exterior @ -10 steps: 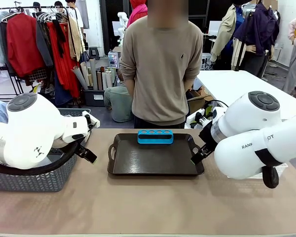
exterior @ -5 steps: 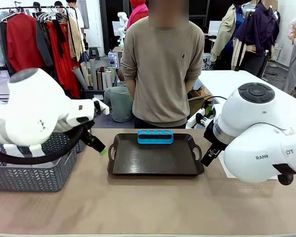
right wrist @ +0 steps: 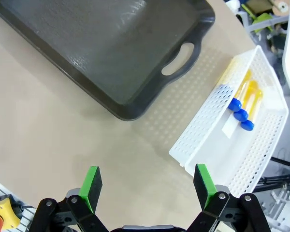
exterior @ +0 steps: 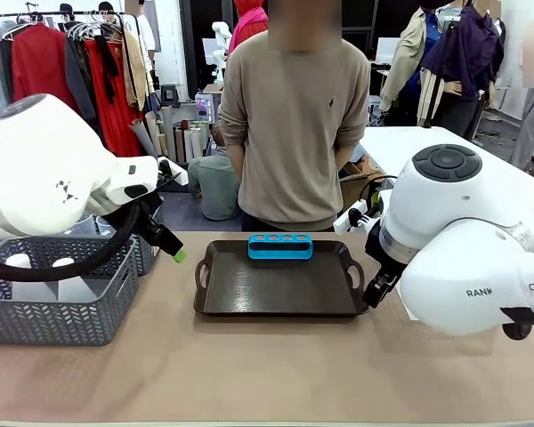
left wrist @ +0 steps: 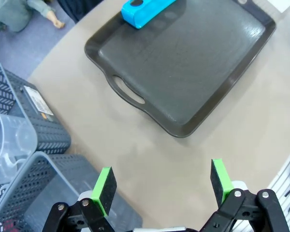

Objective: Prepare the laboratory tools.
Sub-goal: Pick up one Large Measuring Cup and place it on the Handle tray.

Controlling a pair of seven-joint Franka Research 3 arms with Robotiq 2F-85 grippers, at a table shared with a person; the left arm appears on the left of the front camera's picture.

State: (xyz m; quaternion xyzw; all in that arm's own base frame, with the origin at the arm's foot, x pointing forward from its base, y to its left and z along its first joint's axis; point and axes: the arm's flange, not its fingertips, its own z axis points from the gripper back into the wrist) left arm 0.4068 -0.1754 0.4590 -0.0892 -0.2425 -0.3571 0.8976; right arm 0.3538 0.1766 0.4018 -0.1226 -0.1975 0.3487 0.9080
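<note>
From the front, we see the tray [exterior: 276,289] in the middle of the table [exterior: 267,374]. The rack [exterior: 280,245] sits at the tray's far edge, and a person [exterior: 294,116] stands just behind it. The left gripper [exterior: 173,253] hangs between the tray and the grey basket [exterior: 53,307], and its arm covers the basket's far side. The right gripper [exterior: 378,286] is beside the tray's right handle (this angle does not show its jaws).

From the left wrist, we see that gripper's jaws spread wide and holding nothing, over bare table. The tray and rack [left wrist: 145,9] lie ahead. The beaker [left wrist: 9,142] stands in the farther of the grey baskets.

From the right wrist, we see the jaws wide and holding nothing. The tubes [right wrist: 246,92] lie in a white basket [right wrist: 203,130] just beside the tray's handle.
</note>
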